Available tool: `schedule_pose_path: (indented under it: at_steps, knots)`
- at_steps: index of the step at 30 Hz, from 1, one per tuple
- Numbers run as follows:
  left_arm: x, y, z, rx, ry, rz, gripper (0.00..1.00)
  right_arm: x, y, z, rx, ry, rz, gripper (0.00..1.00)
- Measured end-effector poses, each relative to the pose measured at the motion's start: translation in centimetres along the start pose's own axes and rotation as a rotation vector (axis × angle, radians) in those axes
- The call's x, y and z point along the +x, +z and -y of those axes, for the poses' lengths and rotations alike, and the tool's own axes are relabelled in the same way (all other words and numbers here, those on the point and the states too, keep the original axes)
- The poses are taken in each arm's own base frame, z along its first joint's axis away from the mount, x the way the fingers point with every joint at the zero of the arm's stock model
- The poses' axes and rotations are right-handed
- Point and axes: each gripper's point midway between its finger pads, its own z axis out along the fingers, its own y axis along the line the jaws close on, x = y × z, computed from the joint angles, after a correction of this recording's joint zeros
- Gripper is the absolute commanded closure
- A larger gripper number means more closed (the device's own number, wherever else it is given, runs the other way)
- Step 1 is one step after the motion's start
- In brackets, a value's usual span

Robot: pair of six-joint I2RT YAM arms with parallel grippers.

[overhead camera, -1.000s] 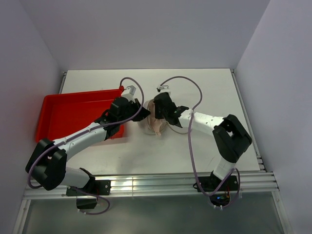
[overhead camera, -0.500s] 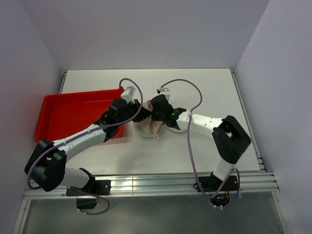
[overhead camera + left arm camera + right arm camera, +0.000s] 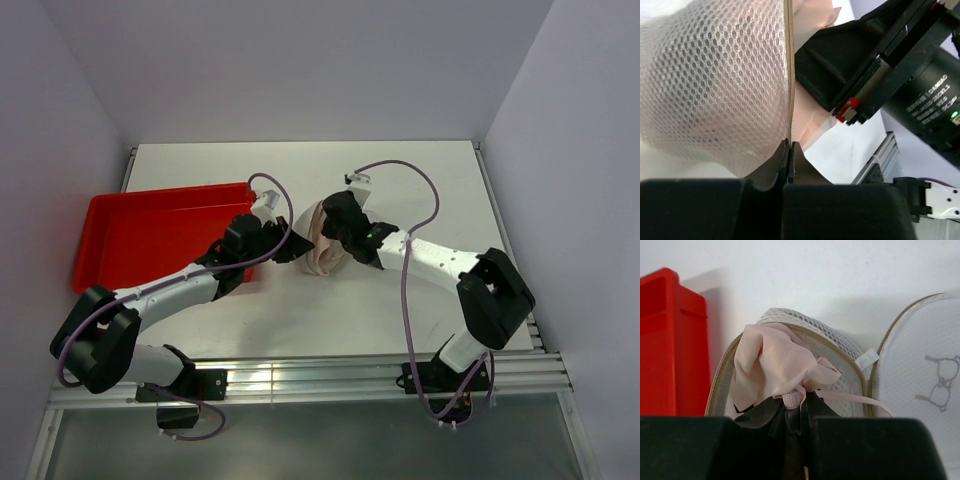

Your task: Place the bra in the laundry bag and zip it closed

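Note:
The laundry bag (image 3: 312, 262) of whitish mesh lies mid-table between both grippers. My left gripper (image 3: 287, 246) is shut on the bag's tan zipper rim (image 3: 790, 90); the mesh wall (image 3: 710, 75) fills the left wrist view. My right gripper (image 3: 330, 232) is shut on the pale pink bra (image 3: 775, 360) and holds it bunched at the bag's open mouth (image 3: 842, 356). A bra strap (image 3: 855, 399) trails over the rim. The bag's round lid (image 3: 920, 385), with a small bra mark (image 3: 941, 382), hangs open to the right. Pink bra fabric also shows in the top view (image 3: 325, 248).
The red plastic tray (image 3: 150, 235) stands at the left, close to the left arm and to the bag; its wall shows in the right wrist view (image 3: 670, 340). The right gripper's black body (image 3: 875, 65) is just past the bag rim in the left wrist view.
The right gripper has risen a little with the bra. The left gripper has moved slightly toward me, still on the bag rim. The bag has shifted with them.

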Motion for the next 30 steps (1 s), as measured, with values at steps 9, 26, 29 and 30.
schedule_pose_path:
  at_steps: [9,26,29,30]
  knots:
    - [-0.1,-0.1,0.6,0.028,-0.035,0.019,1.0,4.2,1.2,1.4,0.047,-0.058,-0.053,0.68]
    - [-0.5,-1.0,0.1,-0.01,-0.023,0.048,1.0,-0.3,-6.1,0.5,-0.162,-0.106,-0.006,0.1]
    - [-0.6,-1.1,0.0,-0.016,-0.016,0.051,1.0,1.0,-7.3,2.3,-0.166,-0.101,-0.022,0.22]
    - [-0.6,-1.1,0.0,-0.016,-0.011,0.052,1.0,1.3,-7.5,2.9,-0.16,-0.091,-0.024,0.26]
